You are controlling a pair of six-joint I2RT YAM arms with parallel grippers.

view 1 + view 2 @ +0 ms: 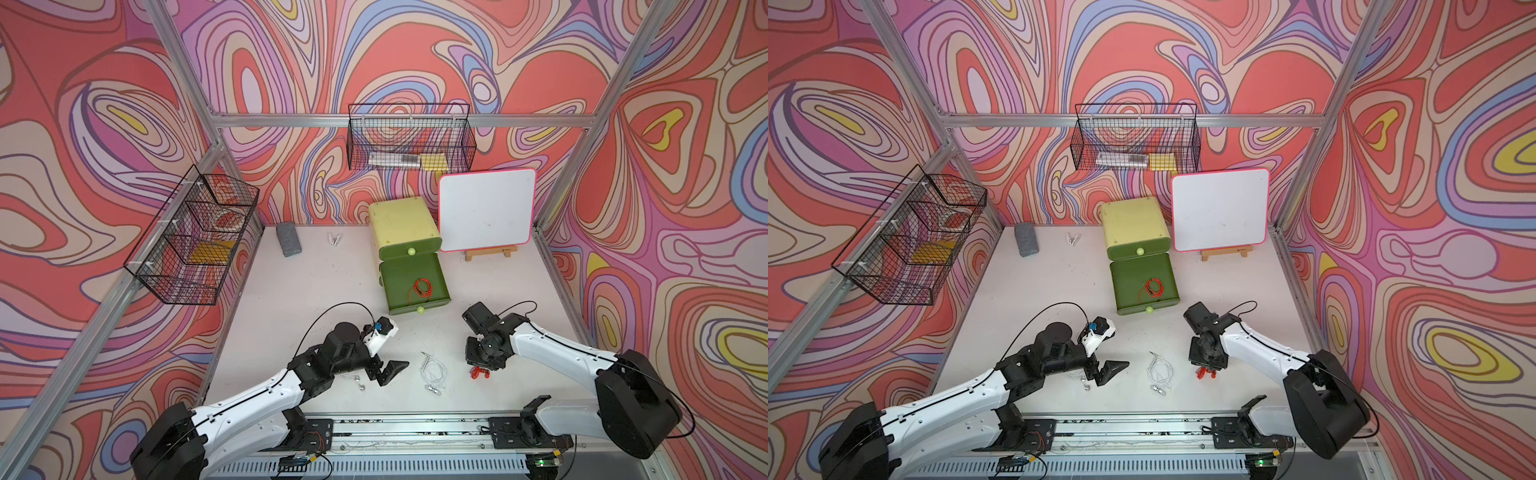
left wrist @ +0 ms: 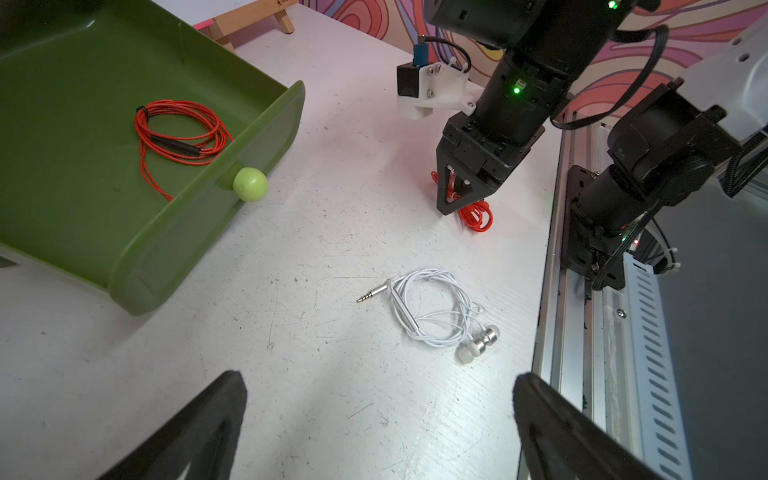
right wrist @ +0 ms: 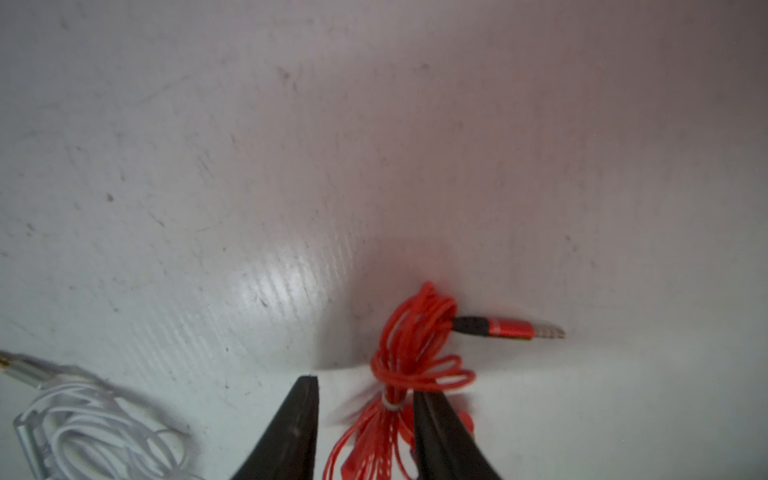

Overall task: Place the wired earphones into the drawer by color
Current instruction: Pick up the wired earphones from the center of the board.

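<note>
Straddling the red earphone bundle (image 3: 415,332) at the near right of the table (image 1: 291,291), the right gripper (image 3: 363,386) has its jaws narrow but not clamped: a gap shows beside one finger. The bundle's long axis runs between the fingers, so they'd close across it. The open drawer (image 1: 395,274), another red set (image 1: 420,291) inside, lies far-left of it. The left gripper (image 2: 380,380) hangs wide and empty near the white earphones (image 2: 432,311).
</note>
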